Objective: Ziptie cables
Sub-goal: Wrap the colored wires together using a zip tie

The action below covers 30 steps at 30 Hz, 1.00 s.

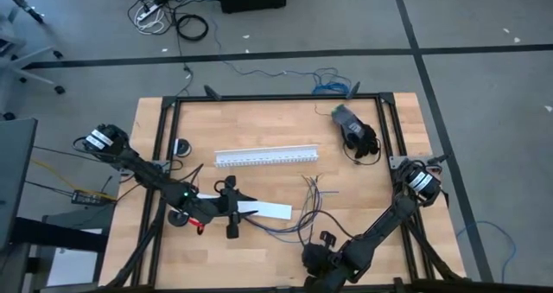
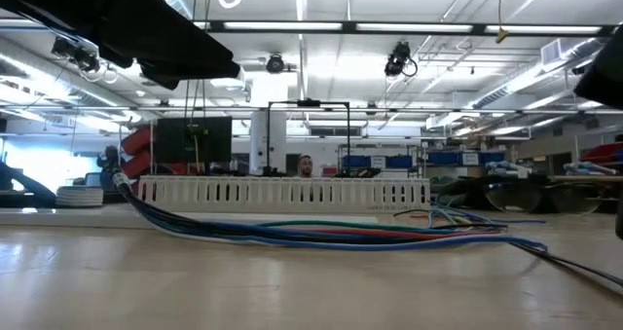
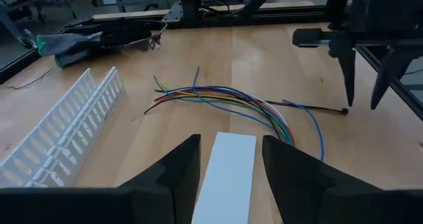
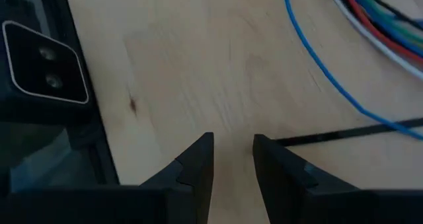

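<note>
Hovering low at the table's near edge, right gripper (image 4: 232, 159) has fingers slightly parted, grasping nothing; ziptie (image 4: 350, 135) lies just beside its tips. Left gripper (image 3: 230, 159) sits spread over a white strip (image 3: 228, 168), not clamping it. Cables (image 3: 225, 98) fan across mid-table.

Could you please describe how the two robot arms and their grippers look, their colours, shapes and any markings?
Both arms are dark, nearly black, built from slim jointed segments. The left arm shows a small green light and a red part near its wrist. The right arm has a round silver-and-black joint housing at its base. The left gripper and the right gripper each have two black, wedge-shaped fingers tapering to pointed tips.
</note>
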Available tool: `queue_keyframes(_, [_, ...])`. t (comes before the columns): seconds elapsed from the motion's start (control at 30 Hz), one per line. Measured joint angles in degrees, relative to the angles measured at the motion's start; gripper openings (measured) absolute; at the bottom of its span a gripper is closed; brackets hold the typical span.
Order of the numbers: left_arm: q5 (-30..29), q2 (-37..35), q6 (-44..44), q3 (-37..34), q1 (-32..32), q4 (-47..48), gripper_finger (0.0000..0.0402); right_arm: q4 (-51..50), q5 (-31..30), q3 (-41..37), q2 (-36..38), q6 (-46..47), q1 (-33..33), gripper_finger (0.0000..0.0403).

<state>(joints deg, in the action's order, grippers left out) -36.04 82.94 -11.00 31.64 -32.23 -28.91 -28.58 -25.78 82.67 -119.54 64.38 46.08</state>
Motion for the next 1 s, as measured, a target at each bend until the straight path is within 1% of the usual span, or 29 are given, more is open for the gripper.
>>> queue_keyframes(0.1, [0.1, 0.0, 0.1, 0.0, 0.0, 0.0, 0.0156, -0.3, -1.1, 0.0, 0.0, -3.0, 0.0, 0.0105])
queue_keyframes(0.23, [0.1, 0.0, 0.1, 0.0, 0.0, 0.0, 0.0156, -0.4, -1.0, 0.0, 0.0, -4.4, 0.0, 0.0105])
queue_keyframes(0.53, [0.1, 0.0, 0.4, 0.0, 0.0, 0.1, 0.0156, -2.6, -2.1, 0.0, 0.0, -4.5, 0.0, 0.0105])
queue_keyframes(0.73, [0.1, 0.0, 0.5, 0.0, 0.0, 0.1, 0.0156, -1.9, -2.0, -1.5, 0.0, -3.3, -0.1, 0.0105])
queue_keyframes(1.0, [0.1, 0.0, 1.8, 0.0, 0.0, 0.1, 0.0156, -0.4, -1.8, -1.5, -0.2, -3.0, -0.2, 0.0105])
